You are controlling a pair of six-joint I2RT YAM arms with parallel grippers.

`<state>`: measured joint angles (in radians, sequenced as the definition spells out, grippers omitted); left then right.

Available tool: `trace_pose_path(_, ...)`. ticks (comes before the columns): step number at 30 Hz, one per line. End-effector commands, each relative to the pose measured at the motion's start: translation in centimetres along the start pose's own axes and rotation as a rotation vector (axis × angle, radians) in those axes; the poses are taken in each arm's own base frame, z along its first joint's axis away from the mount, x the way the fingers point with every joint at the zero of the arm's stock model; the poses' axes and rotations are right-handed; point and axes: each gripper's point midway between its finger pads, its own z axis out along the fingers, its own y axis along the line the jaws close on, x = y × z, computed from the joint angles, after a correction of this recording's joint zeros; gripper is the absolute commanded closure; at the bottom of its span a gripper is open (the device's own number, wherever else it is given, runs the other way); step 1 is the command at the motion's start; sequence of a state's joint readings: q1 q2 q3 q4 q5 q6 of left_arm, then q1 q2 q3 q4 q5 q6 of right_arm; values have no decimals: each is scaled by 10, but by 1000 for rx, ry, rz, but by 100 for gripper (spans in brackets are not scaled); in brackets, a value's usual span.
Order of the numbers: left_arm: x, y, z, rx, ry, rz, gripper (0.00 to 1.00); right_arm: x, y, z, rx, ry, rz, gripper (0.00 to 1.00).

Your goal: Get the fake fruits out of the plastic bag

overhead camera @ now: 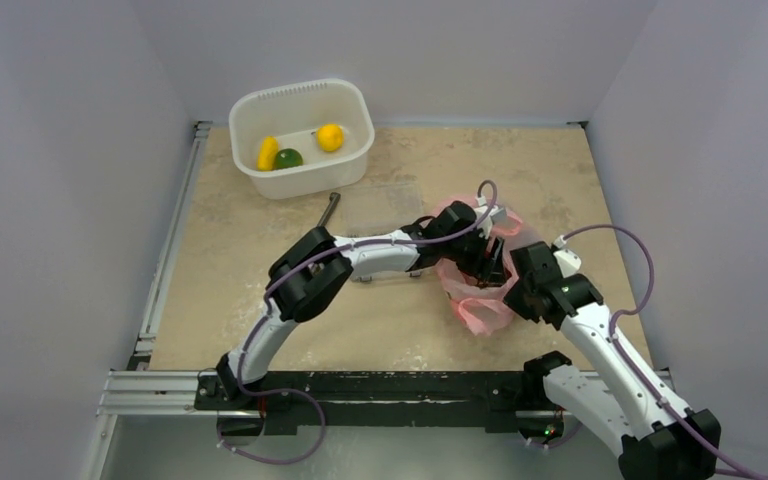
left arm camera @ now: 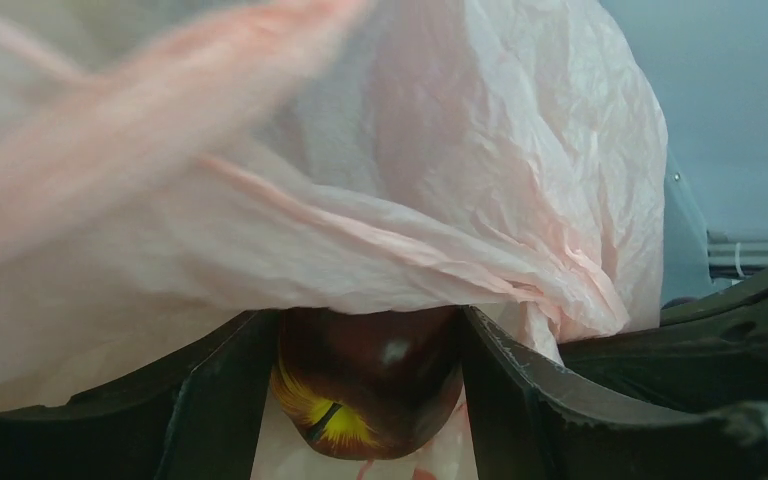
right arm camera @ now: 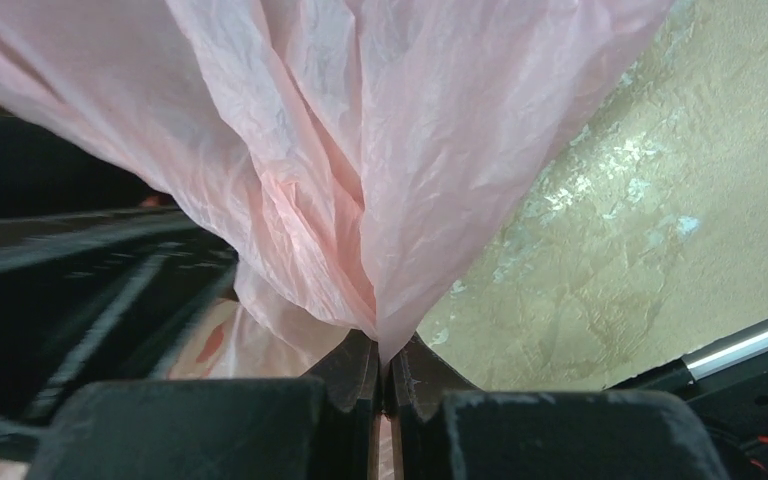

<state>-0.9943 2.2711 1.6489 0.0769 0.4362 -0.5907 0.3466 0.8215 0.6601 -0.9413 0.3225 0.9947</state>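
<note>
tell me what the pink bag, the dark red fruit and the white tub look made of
Pink bag: thin plastic film, translucent, judging by its fine crinkles and soft folds.
Dark red fruit: probably hard plastic, glossy, given the sharp highlight and painted-looking yellow patch.
White tub: apparently moulded plastic, smooth and slightly matt, with rounded corners and thin walls.

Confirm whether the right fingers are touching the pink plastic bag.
Touching. The right wrist view shows the right fingers closed on a fold of the plastic bag.
</note>
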Motion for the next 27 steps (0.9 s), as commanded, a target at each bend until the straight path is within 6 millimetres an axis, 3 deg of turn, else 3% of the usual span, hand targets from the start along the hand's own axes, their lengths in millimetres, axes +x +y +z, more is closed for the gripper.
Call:
trace_pose_path(1, -46, -3, -40, -49, -86, 46, 100, 0, -2, 5, 16, -13, 16, 100)
trace_pose_path(8, -55, -13, -72, -32, -74, 10, 100, -6, 2, 9, 28, -33, 22, 100)
trace_pose_path(16, -61, -63, -126, 76, -61, 26, 100, -11, 16, 9, -42, -56, 46, 100)
trace_pose_path(20, -76, -89, -165, 71, -115, 79, 100, -10, 21, 11, -87, -62, 42, 100)
trace_pose_path(24, -98, -88, -203, -38, -193, 119, 100, -11, 25, 9, -114, -67, 38, 100)
trace_pose_path(27, -119, -67, -241, -186, -279, 138, 100, -12, 27, 5, -137, -73, 36, 100)
